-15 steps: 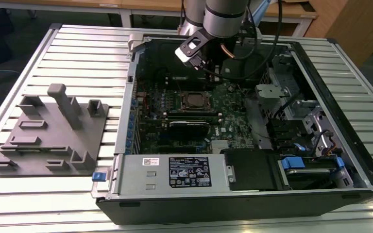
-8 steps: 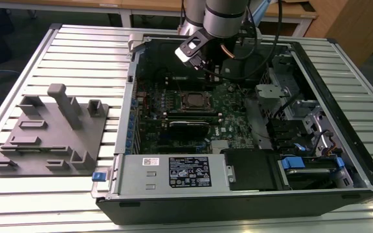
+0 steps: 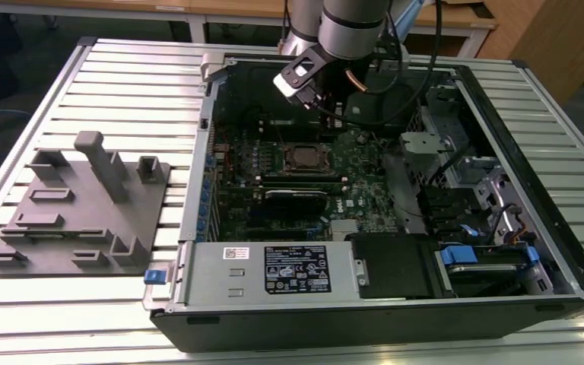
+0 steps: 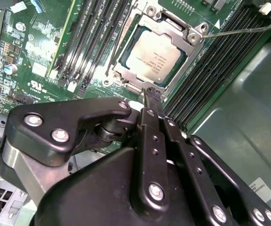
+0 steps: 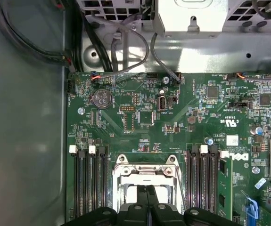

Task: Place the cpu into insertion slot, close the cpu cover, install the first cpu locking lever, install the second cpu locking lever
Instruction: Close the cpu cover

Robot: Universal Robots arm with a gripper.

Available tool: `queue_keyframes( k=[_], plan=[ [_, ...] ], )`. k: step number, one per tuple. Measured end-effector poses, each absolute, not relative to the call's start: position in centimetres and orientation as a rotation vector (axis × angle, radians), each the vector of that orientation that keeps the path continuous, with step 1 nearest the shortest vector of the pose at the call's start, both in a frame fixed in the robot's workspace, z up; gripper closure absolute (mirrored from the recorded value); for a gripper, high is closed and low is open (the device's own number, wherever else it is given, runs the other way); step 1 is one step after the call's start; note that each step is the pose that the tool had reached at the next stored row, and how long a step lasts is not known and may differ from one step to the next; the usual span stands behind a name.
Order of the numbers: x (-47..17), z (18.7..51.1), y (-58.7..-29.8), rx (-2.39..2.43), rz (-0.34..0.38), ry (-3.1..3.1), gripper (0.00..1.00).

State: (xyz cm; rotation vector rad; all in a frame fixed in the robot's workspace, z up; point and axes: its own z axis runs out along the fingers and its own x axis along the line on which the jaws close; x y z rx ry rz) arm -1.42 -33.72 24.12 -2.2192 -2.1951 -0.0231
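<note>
The cpu [image 4: 155,55], a flat silver-grey square, lies in the insertion slot [image 3: 303,158] on the green board. The silvery cpu cover [image 4: 184,32] frames it and looks lowered over its edges. One thin locking lever [image 4: 241,31] sticks out past a socket corner. A second, darker lever [image 4: 117,40] runs along the opposite side; whether either is latched I cannot tell. My gripper [image 4: 149,95] is shut with nothing between its fingers, its tip just beside the socket edge. In the first wrist view the gripper [image 5: 147,192] overlaps the near rim of the cpu cover [image 5: 144,173].
Rows of black memory slots [image 5: 89,181] flank the socket on both sides. The open computer case [image 3: 550,190] walls the board in, with cables [image 5: 121,44] and a metal bracket [image 3: 422,144] nearby. A power supply box [image 3: 271,270] sits at the front. A grey fixture [image 3: 79,213] stands on the slatted table.
</note>
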Motion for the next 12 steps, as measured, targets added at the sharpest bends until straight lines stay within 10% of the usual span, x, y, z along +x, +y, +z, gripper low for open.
queue_keyframes(
  k=[12],
  plan=[
    [-2.7, 23.0, -33.7, -2.219, -0.023, -2.195, 0.89]
  ],
)
